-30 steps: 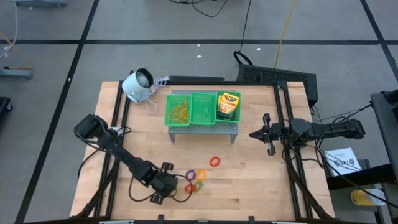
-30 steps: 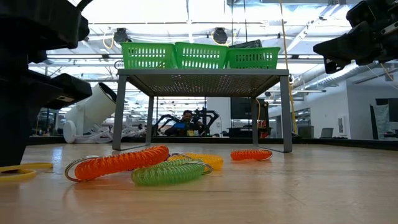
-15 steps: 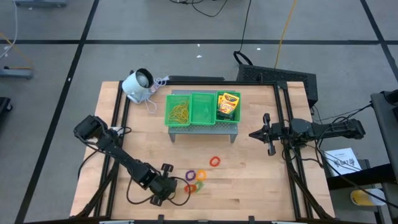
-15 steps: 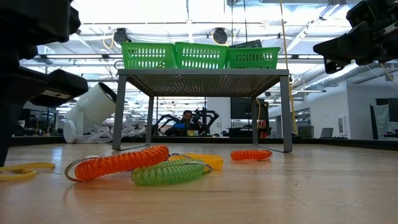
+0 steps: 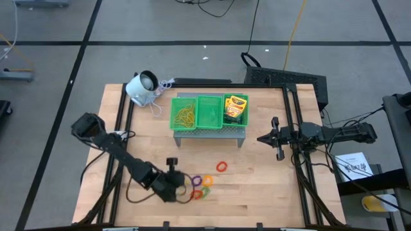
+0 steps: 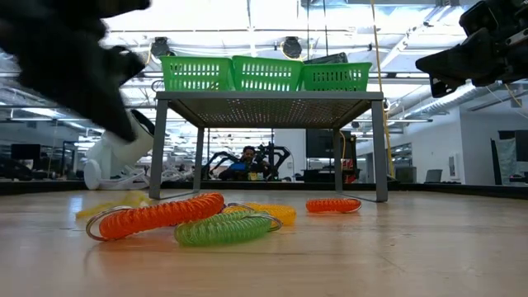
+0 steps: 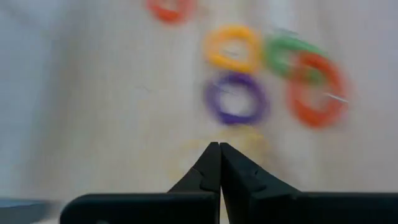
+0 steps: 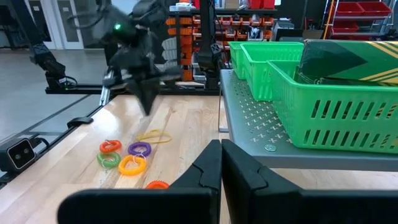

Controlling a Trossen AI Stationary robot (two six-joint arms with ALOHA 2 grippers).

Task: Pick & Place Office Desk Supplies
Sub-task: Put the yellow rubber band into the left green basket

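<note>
Left gripper (image 5: 174, 187) has lifted off the near table edge and swung toward the coil rings (image 5: 201, 187), jaws pinched fully together. A yellowish rubber band (image 8: 153, 136) lies on the wood just beside the rings — the grab looks missed. Right gripper (image 5: 275, 138) waits beside the green tray (image 5: 209, 109), jaws closed on nothing.

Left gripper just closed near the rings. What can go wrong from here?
1. The left gripper is shut, yet in the right wrist view the yellow rubber band seems to lie on the wood below it. The grip is probably empty, so a trip to the tray would deliver nothing.
2. The purple ring sits close to the band, so a regrasp may snag it.
</note>
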